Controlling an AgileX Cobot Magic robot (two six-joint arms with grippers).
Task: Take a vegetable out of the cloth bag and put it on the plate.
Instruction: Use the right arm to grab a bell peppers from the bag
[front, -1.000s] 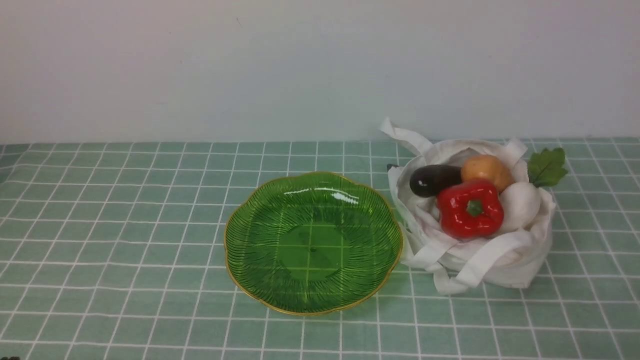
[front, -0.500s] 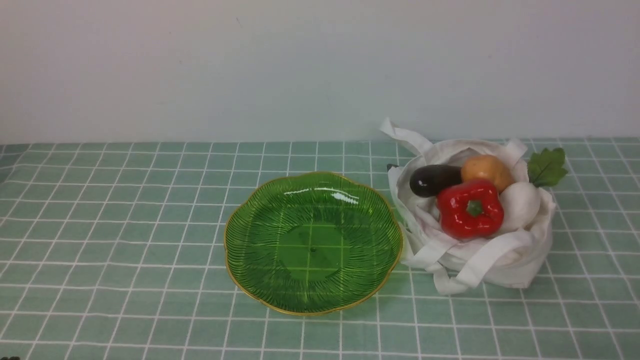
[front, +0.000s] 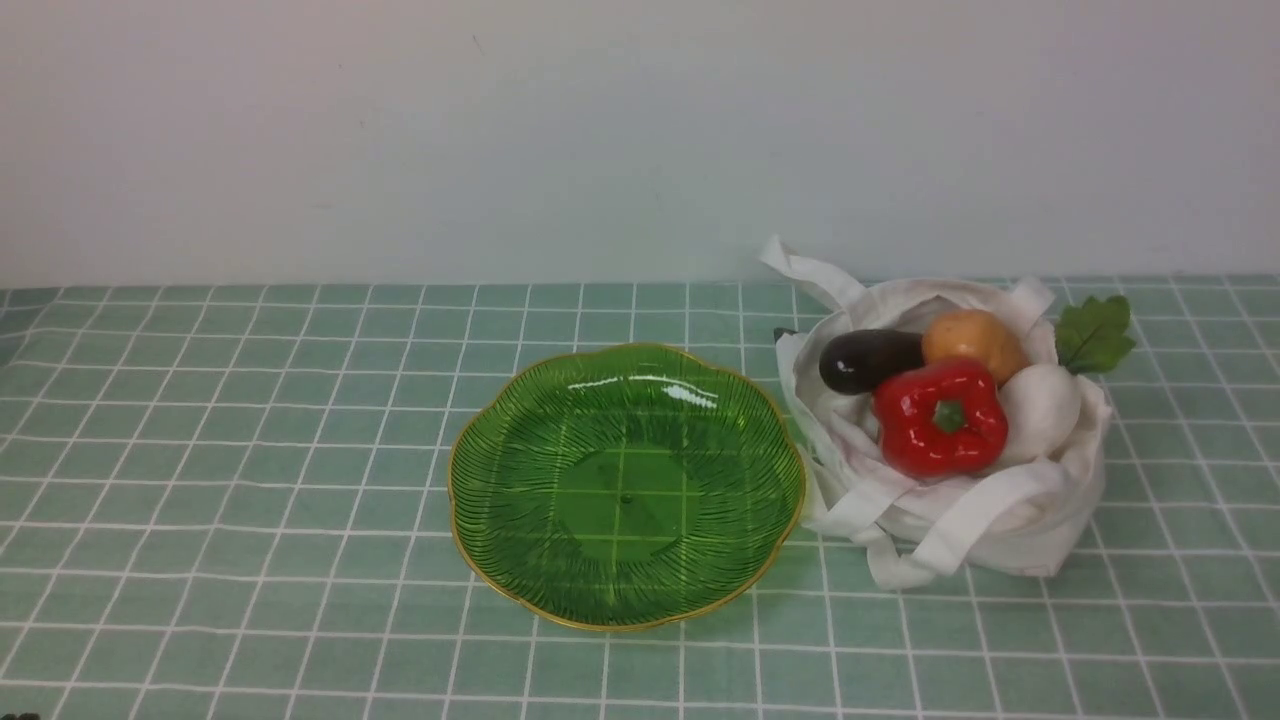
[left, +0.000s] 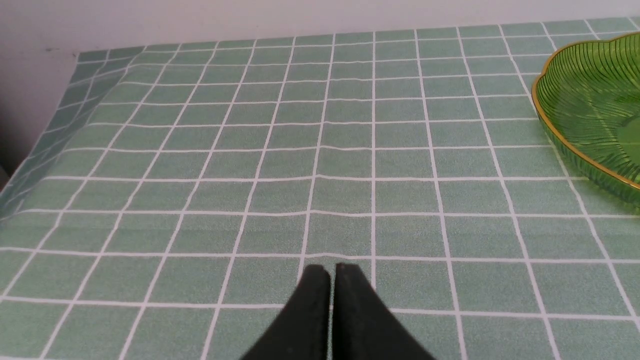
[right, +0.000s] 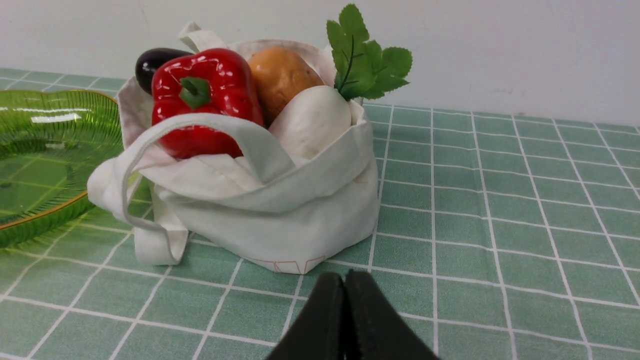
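Holding nothing, R gripper (right: 345, 274) & L gripper (left: 327, 267) both closed. Glossy red lobed bell pepper (right: 205, 95) sits in white fabric tote (right: 280, 215), ahead of R gripper, w/ tote apart from it.

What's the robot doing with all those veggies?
Nothing is being picked up right now. The left gripper and the right gripper are both shut and empty. The red bell pepper sits in the white cloth bag with an eggplant, an orange-brown potato and a white vegetable. The green plate beside the bag is empty, so the robot hasn't put a vegetable on it yet.
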